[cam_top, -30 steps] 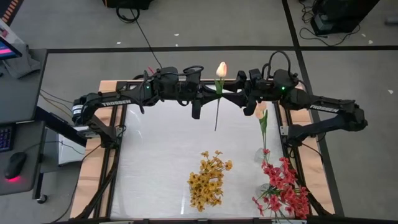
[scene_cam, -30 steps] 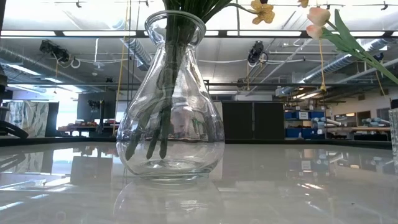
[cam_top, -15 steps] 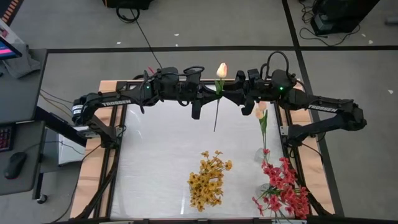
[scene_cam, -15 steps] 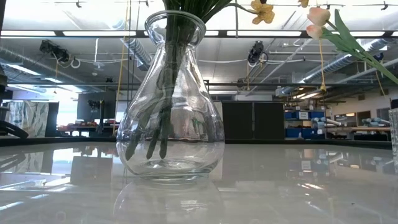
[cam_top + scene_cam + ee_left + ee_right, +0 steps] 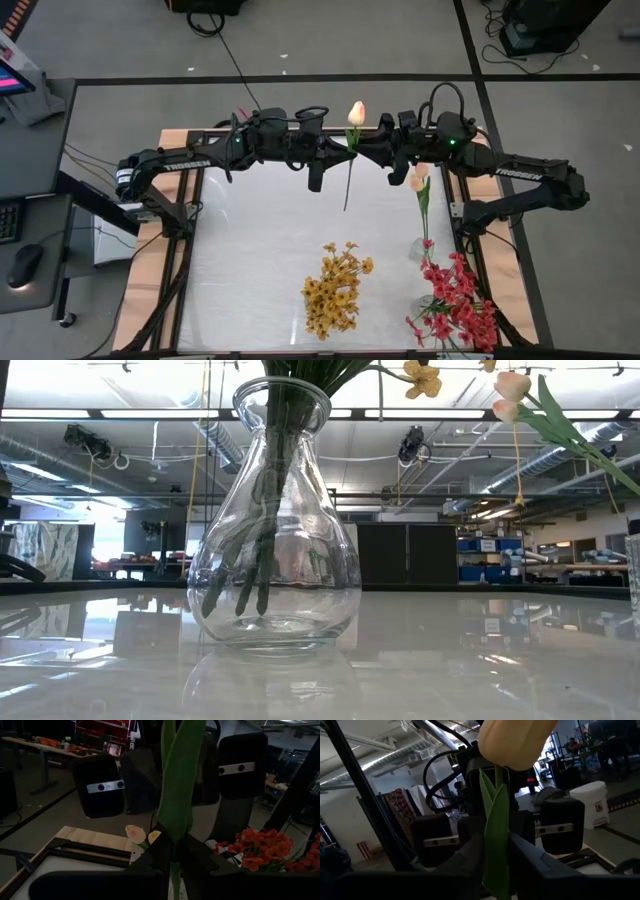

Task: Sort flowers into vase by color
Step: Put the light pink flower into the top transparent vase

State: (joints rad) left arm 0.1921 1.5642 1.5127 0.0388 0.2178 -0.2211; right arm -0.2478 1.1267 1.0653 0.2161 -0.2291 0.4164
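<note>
- Since the last second has brought almost no motion, the only change to record is slight: the peach tulip point(image 5: 349, 165) hangs a touch more tilted at its lower end, and the right gripper point(image 5: 370, 146) has edged in toward its stem.
- The tulip is held in the air over the far middle of the table point(image 5: 250, 250), bud on top, with the stem pointing down.
- The left gripper point(image 5: 334, 150) is clamped on the stem. In the left wrist view its fingers point(image 5: 150, 865) converge on the green stalk.
- The right gripper meets it from the opposite side. Its fingers point(image 5: 470, 857) are still closing around the stem and leaf, so it does not grip yet.
- Judgement: this is a hand-over held at the point of exchange. The right gripper must close and the left release before the stem can travel.
- Two more peach tulips point(image 5: 420, 180) already stand in the small vase point(image 5: 420, 248) at the right edge, the likely destination.
- The yellow flowers point(image 5: 335, 290) and the red flowers point(image 5: 455, 300) stand in their own vases on the near side.
</note>
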